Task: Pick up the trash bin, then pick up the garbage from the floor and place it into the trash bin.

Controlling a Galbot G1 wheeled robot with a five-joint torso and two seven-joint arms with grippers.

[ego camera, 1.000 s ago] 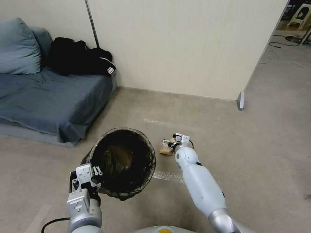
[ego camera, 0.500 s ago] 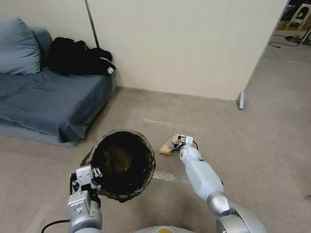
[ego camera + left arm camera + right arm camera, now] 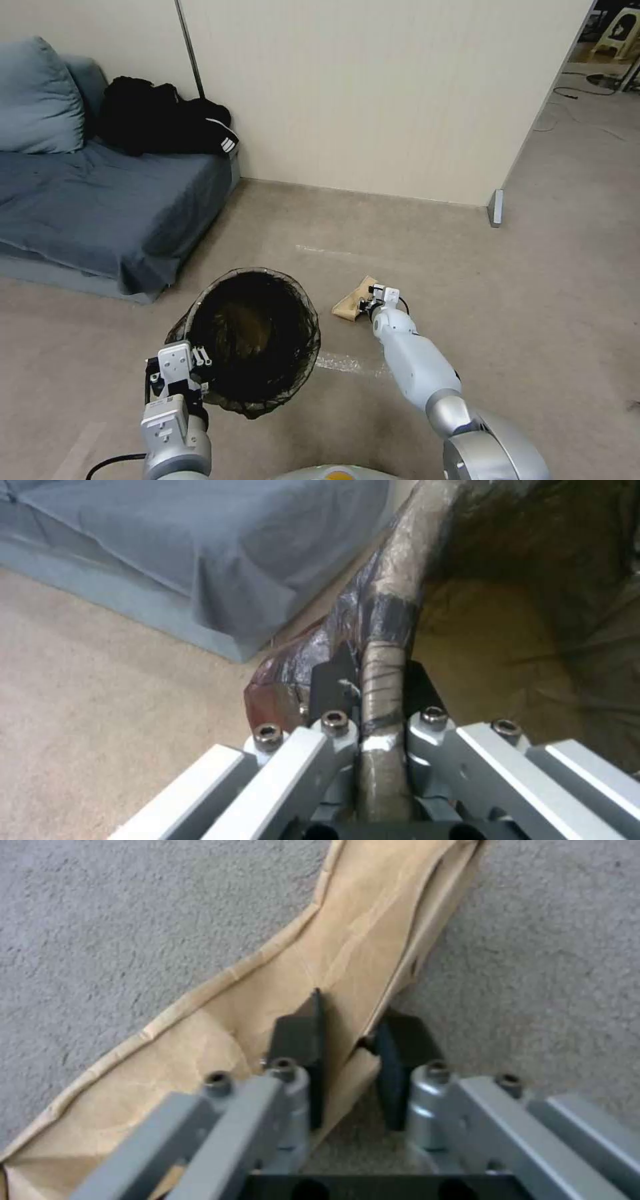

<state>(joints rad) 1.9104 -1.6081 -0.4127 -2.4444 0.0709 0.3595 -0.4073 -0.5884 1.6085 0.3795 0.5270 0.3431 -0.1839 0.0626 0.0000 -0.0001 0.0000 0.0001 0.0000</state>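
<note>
The left gripper (image 3: 373,695) is clenched on the rim of the trash bin (image 3: 253,333), a round bucket lined with a thin, crinkled dark plastic bag (image 3: 533,605). One black finger pad (image 3: 330,682) sits outside the rim, the other inside, with the rounded, film-wrapped edge pinched between them.

The right gripper (image 3: 350,1050) is down at the carpet (image 3: 100,940), which has a short, grainy grey pile. Its two flat black pads (image 3: 300,1040) grasp one creased edge of the tan paper bag (image 3: 333,955); the flattened, folded bag extends beyond the fingertips and lies on the carpet.
</note>
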